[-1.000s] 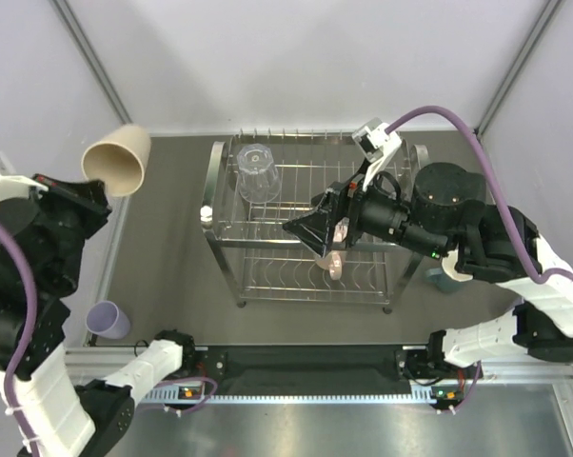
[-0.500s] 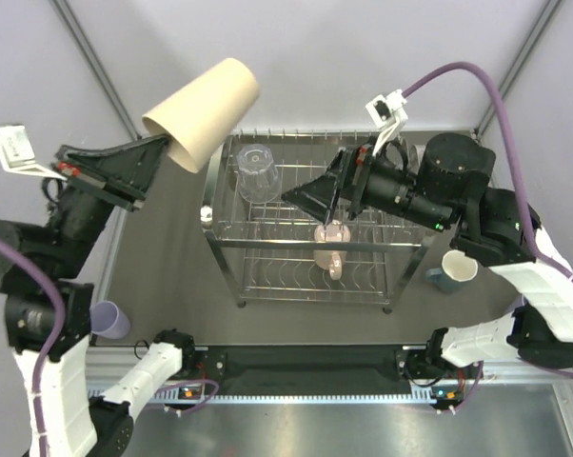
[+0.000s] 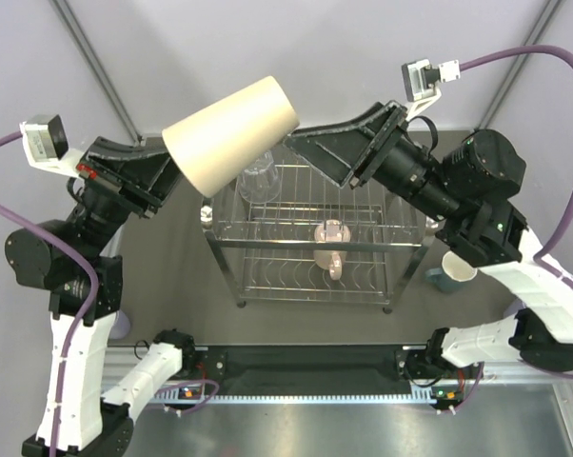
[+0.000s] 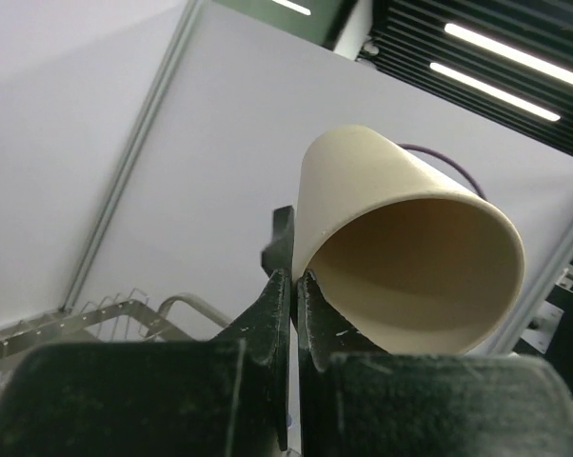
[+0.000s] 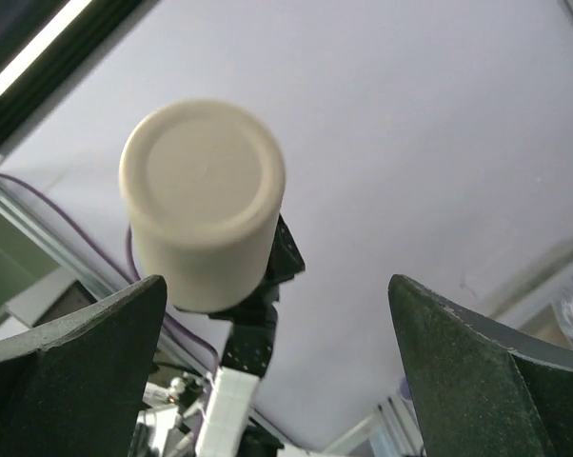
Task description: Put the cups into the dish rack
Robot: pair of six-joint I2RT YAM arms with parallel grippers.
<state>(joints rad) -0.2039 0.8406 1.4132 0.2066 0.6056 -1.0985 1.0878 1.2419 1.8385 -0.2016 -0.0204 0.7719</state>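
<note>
My left gripper (image 3: pixel 172 171) is shut on the rim of the tall beige tumbler (image 3: pixel 231 133), held high and tilted on its side over the back left of the dish rack (image 3: pixel 382 249). In the left wrist view my fingers (image 4: pixel 294 286) pinch the tumbler's wall (image 4: pixel 410 248). My right gripper (image 3: pixel 315 157) is open and empty, raised above the rack and facing the tumbler's base (image 5: pixel 203 205). The pink mug (image 3: pixel 331 233) lies in the rack. The clear glass (image 3: pixel 258 183) stands upside down in the rack's back left, partly hidden by the tumbler.
A teal mug (image 3: pixel 455 269) stands on the table right of the rack. A lavender tumbler at the table's left is almost hidden behind my left arm. Grey walls close the back and sides.
My left arm has lifted the beige tumbler up and to the right, over the rack. My right gripper has risen higher above the rack; the pink mug stays in the rack.
</note>
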